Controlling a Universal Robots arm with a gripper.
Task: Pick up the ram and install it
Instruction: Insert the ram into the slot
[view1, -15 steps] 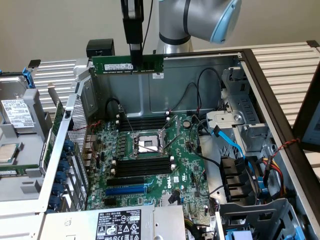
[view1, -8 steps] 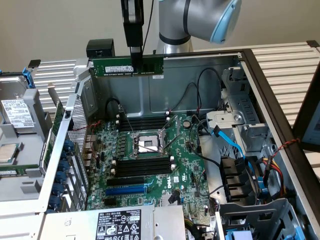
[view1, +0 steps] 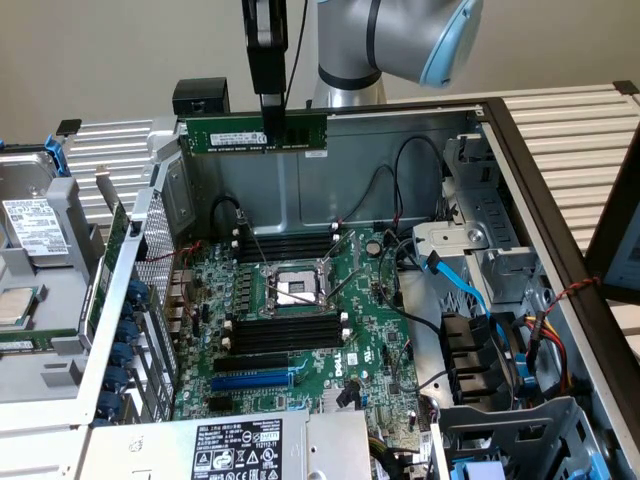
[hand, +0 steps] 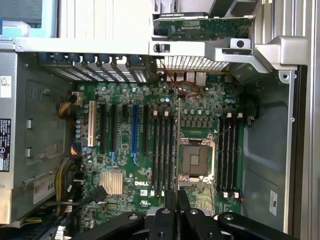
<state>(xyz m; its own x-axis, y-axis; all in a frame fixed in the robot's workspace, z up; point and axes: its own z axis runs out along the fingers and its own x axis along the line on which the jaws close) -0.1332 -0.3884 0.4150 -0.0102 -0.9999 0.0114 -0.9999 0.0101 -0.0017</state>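
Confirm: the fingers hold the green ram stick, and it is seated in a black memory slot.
Not seated. The fingers hold the long dark-green ram stick, but it hangs high above the green motherboard, as the exterior view shows.

ext cam high, oblique; wrist cam straight down; share mobo (view1: 375, 330) (hand: 145, 176)

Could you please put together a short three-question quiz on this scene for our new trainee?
1. True or false: the memory stick is already seated in a slot on the motherboard.
2. Pick one: the fingers are A) open over the board, B) shut on the memory stick, C) shut on a blue cable.
3. Fill in: the stick is held level, ___ the motherboard and clear of it.
Key: 1 false; 2 B; 3 above.
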